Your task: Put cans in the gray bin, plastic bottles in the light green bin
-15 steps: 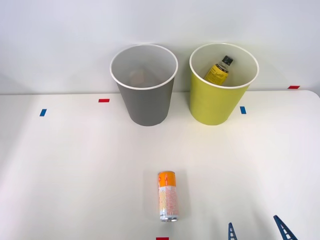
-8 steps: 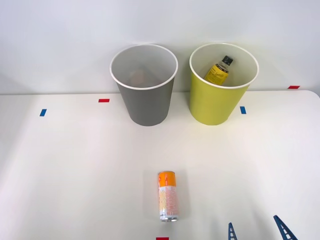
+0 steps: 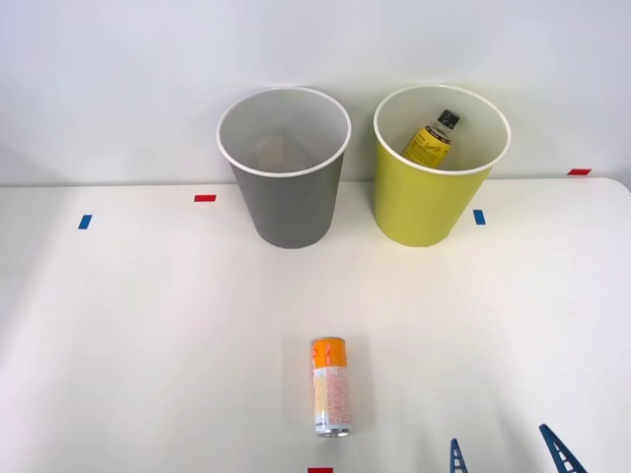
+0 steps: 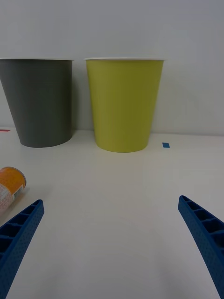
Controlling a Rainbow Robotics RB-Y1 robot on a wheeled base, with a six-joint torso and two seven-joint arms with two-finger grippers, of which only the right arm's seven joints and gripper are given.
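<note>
Can (image 3: 331, 387) lying on the desk (image 3: 148, 325), long axis near-to-far, orange end far, just left of the released, empty right end effector (image 3: 508, 451) at the near edge.

Slim orange-and-white metal can (image 3: 331, 386): glossy print, bright silver end. Gray bin (image 3: 286, 192) and yellow-green bin (image 3: 422, 202): smooth matt plastic. White table (image 3: 148, 335): smooth, matt. Blue fingers (image 4: 18, 233): ribbed plastic.
</note>
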